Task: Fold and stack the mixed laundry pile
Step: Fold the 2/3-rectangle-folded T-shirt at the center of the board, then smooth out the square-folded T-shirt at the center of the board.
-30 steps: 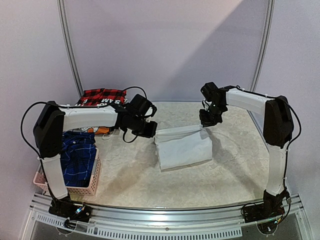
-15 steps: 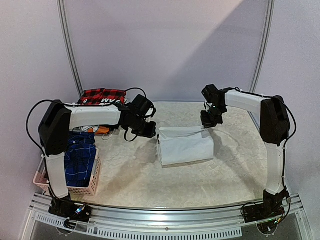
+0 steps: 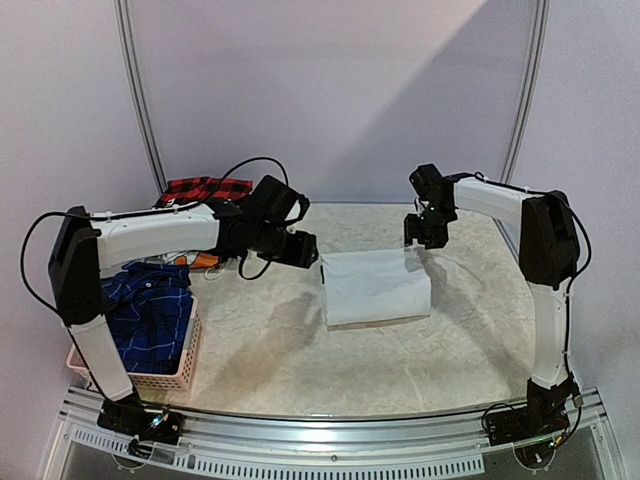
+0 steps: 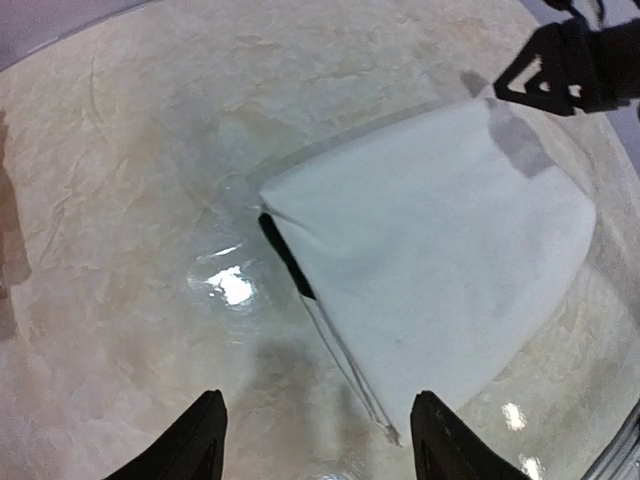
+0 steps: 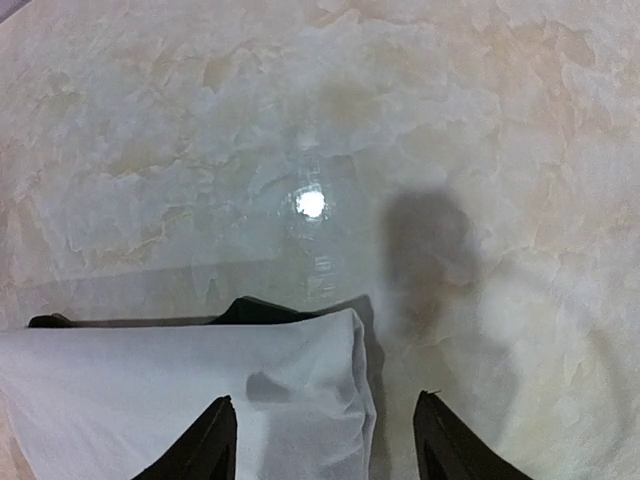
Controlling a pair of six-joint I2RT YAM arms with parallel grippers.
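Far to the left of the folded white T-shirt (image 3: pixel 375 288), a blue plaid piece (image 3: pixel 150 310) is heaped in the pink basket (image 3: pixel 165 378). A red-and-black plaid shirt (image 3: pixel 205 188) is laid behind that. Just left of the T-shirt, the left gripper (image 4: pixel 318 415) is held with its jaws parted and nothing between them. The T-shirt itself is laid flat on the table (image 3: pixel 300 350), with a dark edge (image 4: pixel 285 255) showing under its left fold. At the T-shirt's far right corner, the right gripper (image 5: pixel 325 420) is likewise spread and empty, the corner lying beneath its fingers.

It is judged that the fold could be dragged open if that corner were snagged by a finger when the right arm is raised. The blue plaid piece could also be pulled from the basket if it were brushed by the left arm stretched above it.

No brand, label or writing can be read on any garment.
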